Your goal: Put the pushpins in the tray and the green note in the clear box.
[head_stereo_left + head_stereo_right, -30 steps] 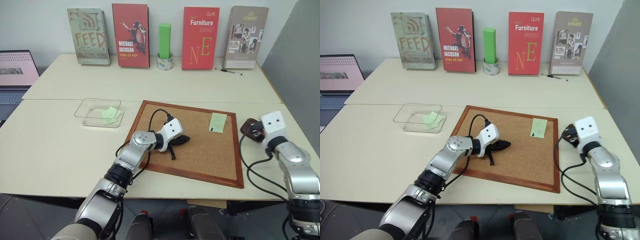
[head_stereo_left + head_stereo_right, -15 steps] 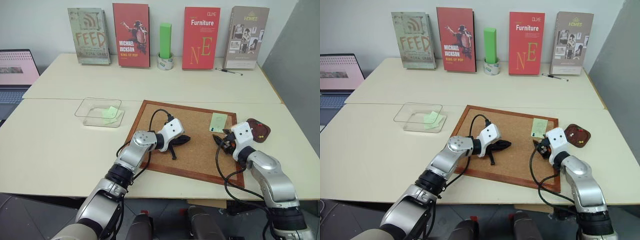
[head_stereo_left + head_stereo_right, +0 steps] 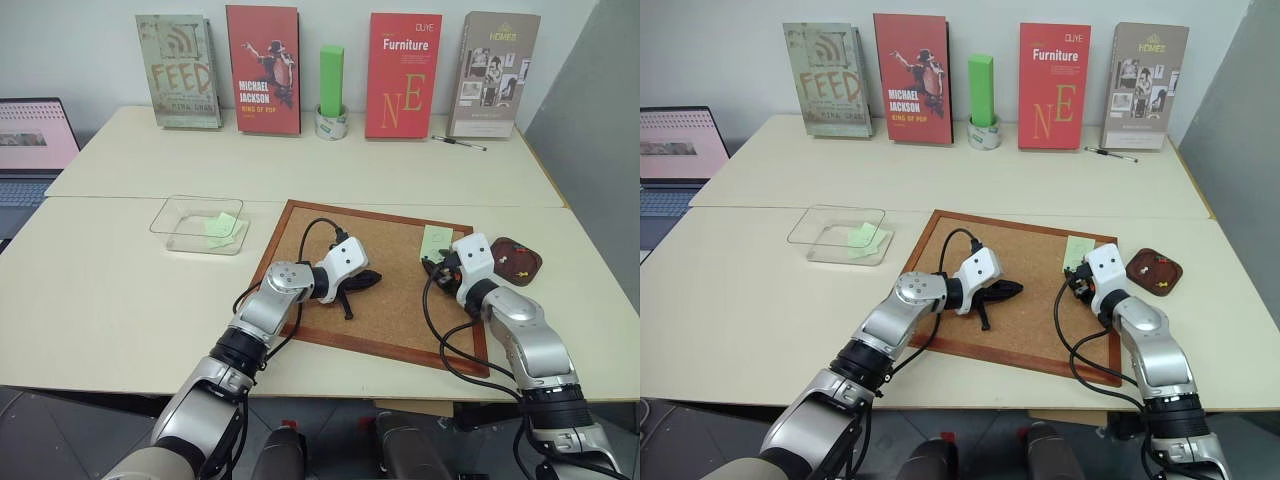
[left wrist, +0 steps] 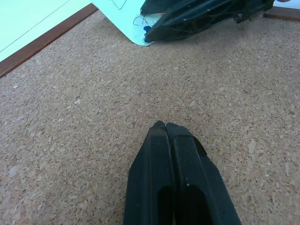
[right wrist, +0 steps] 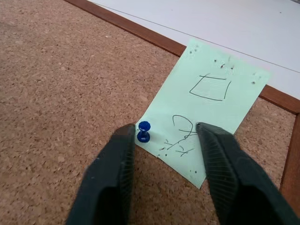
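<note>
Along the back of the table stand four books: "FEED" (image 3: 178, 72), "MICHAEL JACKSON KING OF POP" (image 3: 262, 70), "Furniture" (image 3: 401, 75) with a large "NE" below the title, and "HOMES" (image 3: 492, 75). The green note (image 5: 204, 108) carries a hand-drawn square and scribbles that cannot be read.

The right gripper (image 5: 165, 140) sits over the note at the upper right of the corkboard (image 3: 400, 300), its fingers (image 5: 114, 174) spread apart with a blue pushpin (image 5: 143, 131) just inside one finger, stuck through the note's corner; they grasp nothing. The left gripper (image 4: 165, 127) is clenched with its fingertips pressed together, empty, low over bare cork at the centre of the frame in the head views.

The tray (image 3: 515, 260) lies on the table just right of the corkboard, with small pins in it. The clear box (image 3: 198, 224) sits left of the corkboard and holds another pale green note (image 3: 220, 227).
</note>
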You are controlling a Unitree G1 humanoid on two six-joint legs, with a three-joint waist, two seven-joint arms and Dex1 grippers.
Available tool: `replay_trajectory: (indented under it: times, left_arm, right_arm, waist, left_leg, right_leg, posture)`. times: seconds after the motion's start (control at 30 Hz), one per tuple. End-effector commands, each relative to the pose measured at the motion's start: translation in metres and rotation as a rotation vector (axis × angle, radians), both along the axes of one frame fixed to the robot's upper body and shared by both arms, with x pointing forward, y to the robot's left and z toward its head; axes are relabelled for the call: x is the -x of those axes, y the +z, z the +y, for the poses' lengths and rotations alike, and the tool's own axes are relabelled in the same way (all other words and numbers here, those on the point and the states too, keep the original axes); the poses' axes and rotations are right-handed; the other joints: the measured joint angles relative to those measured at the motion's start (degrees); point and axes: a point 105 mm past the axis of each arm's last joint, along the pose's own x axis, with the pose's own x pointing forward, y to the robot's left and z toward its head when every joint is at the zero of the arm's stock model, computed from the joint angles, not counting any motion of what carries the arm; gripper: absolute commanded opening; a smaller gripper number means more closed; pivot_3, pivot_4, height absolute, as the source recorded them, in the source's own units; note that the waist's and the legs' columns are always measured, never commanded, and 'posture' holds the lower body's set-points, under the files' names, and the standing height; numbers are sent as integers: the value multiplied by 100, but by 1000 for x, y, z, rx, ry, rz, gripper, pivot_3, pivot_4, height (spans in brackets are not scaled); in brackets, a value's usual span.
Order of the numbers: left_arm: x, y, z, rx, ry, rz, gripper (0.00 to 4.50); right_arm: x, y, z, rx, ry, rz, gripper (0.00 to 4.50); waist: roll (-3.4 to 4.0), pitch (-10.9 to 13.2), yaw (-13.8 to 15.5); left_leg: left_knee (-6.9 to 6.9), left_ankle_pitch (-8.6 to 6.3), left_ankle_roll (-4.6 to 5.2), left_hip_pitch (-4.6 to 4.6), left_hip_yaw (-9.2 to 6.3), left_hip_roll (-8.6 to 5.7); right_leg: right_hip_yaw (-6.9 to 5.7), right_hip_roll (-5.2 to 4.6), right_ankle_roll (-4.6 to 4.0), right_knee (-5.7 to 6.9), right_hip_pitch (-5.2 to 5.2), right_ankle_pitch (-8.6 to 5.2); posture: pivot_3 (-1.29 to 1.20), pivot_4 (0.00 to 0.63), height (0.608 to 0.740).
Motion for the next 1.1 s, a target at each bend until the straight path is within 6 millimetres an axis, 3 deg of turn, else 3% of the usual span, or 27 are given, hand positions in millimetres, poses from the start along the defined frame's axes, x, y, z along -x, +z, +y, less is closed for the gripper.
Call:
replay_trajectory:
  times: [0.03, 0.23, 0.33, 0.8, 1.03, 1.1]
  left_arm:
    - [-1, -17, 11, -69, 35, 29, 0]
    - [-1, -17, 11, -68, 36, 29, 0]
    - [0, -17, 10, -66, 36, 29, 0]
    - [-8, -8, 7, -10, 80, 37, 0]
    - [-19, 28, 5, 138, 114, 27, 0]
    - [-23, 50, 5, 210, 105, 10, 391]
  right_arm:
    - [-5, 13, 3, -3, 12, -54, 1189]
    - [-4, 13, 4, -4, 17, -53, 36]
    - [-3, 16, 6, -5, 29, -63, 36]
    - [12, 74, 26, 75, 172, -216, 36]
    - [21, 81, 38, 150, 246, -240, 36]
    - [22, 81, 40, 178, 263, -245, 0]
  waist:
    - [0, 0, 0]
    - [0, 0, -1]
    - [0, 0, 0]
    - [0, 0, 2]
    - [0, 1, 3]
    - [-1, 2, 4]
  left_leg:
    - [0, 0, 0, 0, 0, 0]
    - [1, 0, 0, 0, 0, 0]
    - [1, 0, 0, 0, 0, 0]
    - [1, 0, 0, -2, -1, 0]
    - [4, 0, 0, -8, -1, -1]
    - [2, 0, 0, -16, -2, -1]
  right_leg:
    - [0, 0, 1, 0, 0, 1]
    - [0, 0, 1, 0, 0, 1]
    - [1, 0, 1, 0, 0, 1]
    - [-1, 0, 19, -3, 0, 11]
    - [0, -1, 4, -7, -1, 2]
    - [-1, 0, 16, -5, -11, 9]
  posture:
    - [0, 150, 740]
    - [0, 150, 740]
    - [0, 150, 740]
    - [0, 150, 740]
    - [0, 150, 740]
    - [0, 150, 740]
